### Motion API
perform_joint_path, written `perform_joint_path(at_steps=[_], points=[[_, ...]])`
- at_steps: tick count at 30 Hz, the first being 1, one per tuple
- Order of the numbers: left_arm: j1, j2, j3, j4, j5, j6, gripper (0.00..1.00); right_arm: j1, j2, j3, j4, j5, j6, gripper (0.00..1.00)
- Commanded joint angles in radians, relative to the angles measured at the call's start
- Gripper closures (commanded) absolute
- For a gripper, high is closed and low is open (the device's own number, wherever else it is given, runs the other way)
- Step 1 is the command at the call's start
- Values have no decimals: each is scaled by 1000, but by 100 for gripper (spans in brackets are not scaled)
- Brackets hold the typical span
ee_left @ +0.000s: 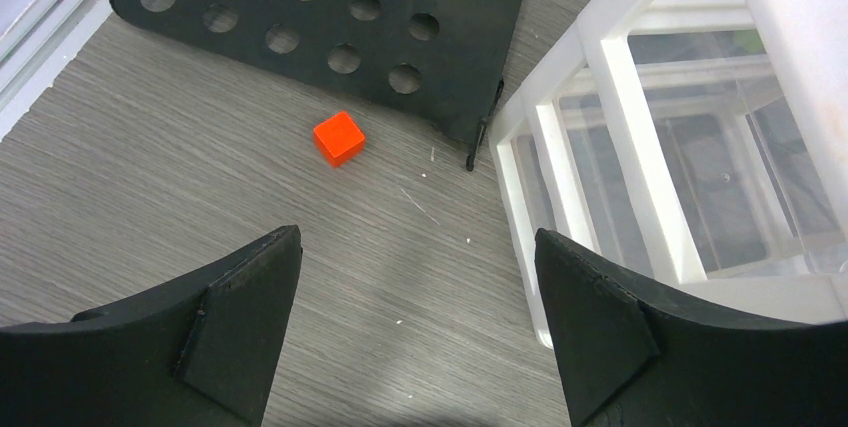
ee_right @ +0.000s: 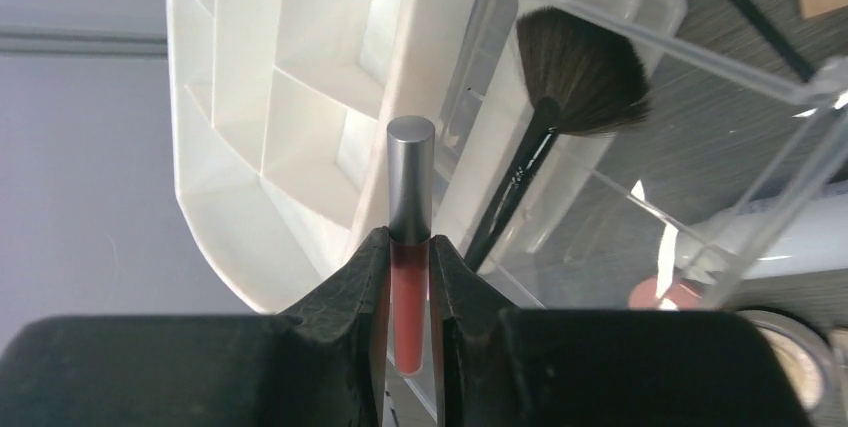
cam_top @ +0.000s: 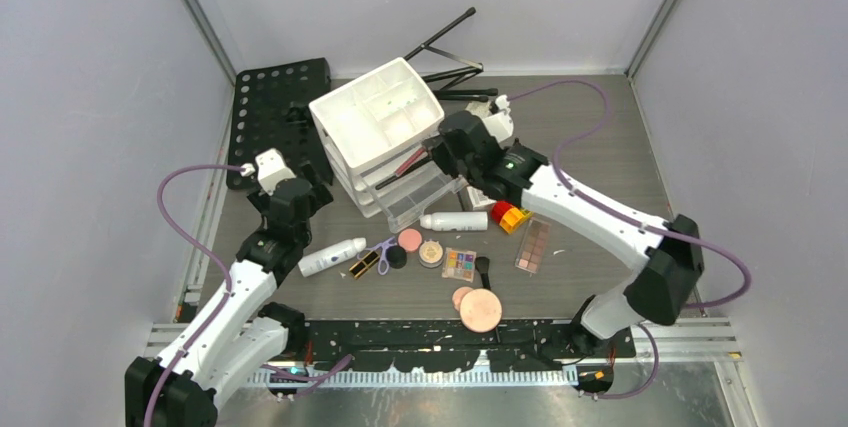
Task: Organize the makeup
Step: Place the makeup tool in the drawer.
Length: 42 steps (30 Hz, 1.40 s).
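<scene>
Gripping a lip gloss tube, the right fingers are closed tight on its red lower half, one pad on each side. The tube's long axis runs straight out along the fingers. Its silver cap points away from the wrist toward the white organizer, in front of the top tray's outer wall; we cannot tell whether cap and wall touch. In the top view the tube is held off the tabletop at the organizer's right side, cap end to the left.

Just beside it a black fan brush lies in an open clear drawer, bristles away from the wrist, handle slanting back toward the fingers.

The left fingers are spread wide with nothing between them, over bare tabletop between an orange cube and the organizer's white frame. A black perforated plate lies beyond the cube.

Nearer us on the tabletop, one white bottle lies on its side, long axis left to right. A second bottle and a black-gold lipstick lie slanted. An eyeshadow palette and a peach compact lie flat.
</scene>
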Motion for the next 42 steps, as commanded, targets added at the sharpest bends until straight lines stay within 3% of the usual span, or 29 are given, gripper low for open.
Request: perform_joint_path(at_steps=[1,9,23,38,42], points=[[3,-7,20,52,-11,-5,11,37,67,91,57,115,170,100],[3,-8,19,52,-10,-8,11,55,120,62,74,123,294,100],[3,-10,20,51,-8,-8,11,66,169,37,83,94,300,99],[3,-9,16,55,-10,-7,11,56,200,61,99,48,243,62],[3,-4,20,51,-10,-7,11,55,182,53,99,54,235,58]])
